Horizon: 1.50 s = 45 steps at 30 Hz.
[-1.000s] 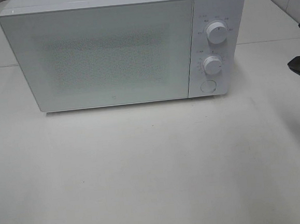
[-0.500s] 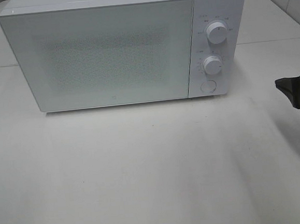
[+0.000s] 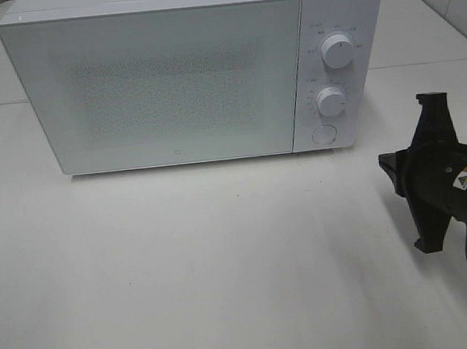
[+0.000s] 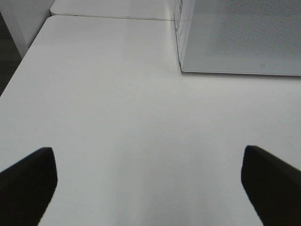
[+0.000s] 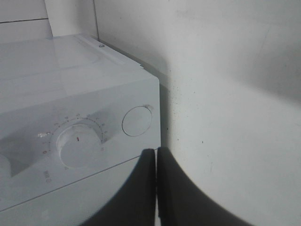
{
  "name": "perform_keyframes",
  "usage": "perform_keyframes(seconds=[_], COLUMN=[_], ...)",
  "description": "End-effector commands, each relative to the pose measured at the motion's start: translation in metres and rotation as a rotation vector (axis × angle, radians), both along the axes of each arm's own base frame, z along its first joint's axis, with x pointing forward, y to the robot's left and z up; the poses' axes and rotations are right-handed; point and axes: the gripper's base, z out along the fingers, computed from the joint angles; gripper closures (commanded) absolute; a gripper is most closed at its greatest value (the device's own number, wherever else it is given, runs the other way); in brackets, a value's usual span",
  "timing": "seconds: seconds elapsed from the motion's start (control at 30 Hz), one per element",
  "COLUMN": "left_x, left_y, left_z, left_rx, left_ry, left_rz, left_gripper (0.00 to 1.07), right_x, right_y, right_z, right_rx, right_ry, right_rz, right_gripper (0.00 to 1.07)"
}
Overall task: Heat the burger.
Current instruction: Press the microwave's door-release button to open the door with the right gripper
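The microwave (image 3: 162,83) is standing on the white counter (image 3: 224,256) with its door (image 3: 158,87) shut. The door's speckled panel is giving no view of the inside, and the burger is not showing in any view, so its place cannot be told.

The right gripper (image 3: 386,162) is hovering above the counter off the microwave's front right corner, apart from it. Its two black fingers (image 5: 141,188) are pressing flat together with nothing between them. Its tips are pointing toward the control panel, close to the round button (image 3: 323,134) under the lower dial (image 3: 331,101); the upper dial (image 3: 338,51) is sitting above that.

The left gripper (image 4: 148,155) is hanging over bare counter in front of the microwave's left front corner, well clear of the door. Its fingers (image 4: 28,183) are standing spread wide apart and holding nothing.
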Motion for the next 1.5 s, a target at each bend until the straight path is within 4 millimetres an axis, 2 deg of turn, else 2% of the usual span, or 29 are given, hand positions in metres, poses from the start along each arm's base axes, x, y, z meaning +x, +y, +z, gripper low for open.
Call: perform_keyframes(seconds=[0.03,0.17,0.43,0.83,1.07,1.5], left_x=[0.000,0.000,0.000,0.000,0.000,0.000], left_y=[0.000,0.000,0.000,0.000,0.000,0.000], left_z=[0.001,0.001,0.001,0.001,0.001,0.001], left_rx=[-0.008,-0.008,-0.008,-0.008,-0.008,-0.008], left_ry=[-0.022,-0.022,-0.022,-0.022,-0.022,-0.022], left_rz=[0.007,0.007,0.007,0.007,0.007,0.007], left_gripper=[0.04,0.04,0.04,0.04,0.04,0.04], right_x=[0.006,0.018,0.037,0.056,0.073,0.095], right_y=[0.009,0.023,0.037,0.045,0.053,0.050], right_z=[0.002,0.002,-0.003,-0.019,-0.026,-0.031], right_rx=[0.004,0.021,0.032,0.030,0.036,0.013], right_ry=[-0.028,-0.037,-0.043,-0.029,-0.042,-0.062], right_rz=[0.013,0.013,0.015,-0.020,-0.024,-0.046], right_gripper=[1.07,1.07,1.07,1.07,1.07,1.07])
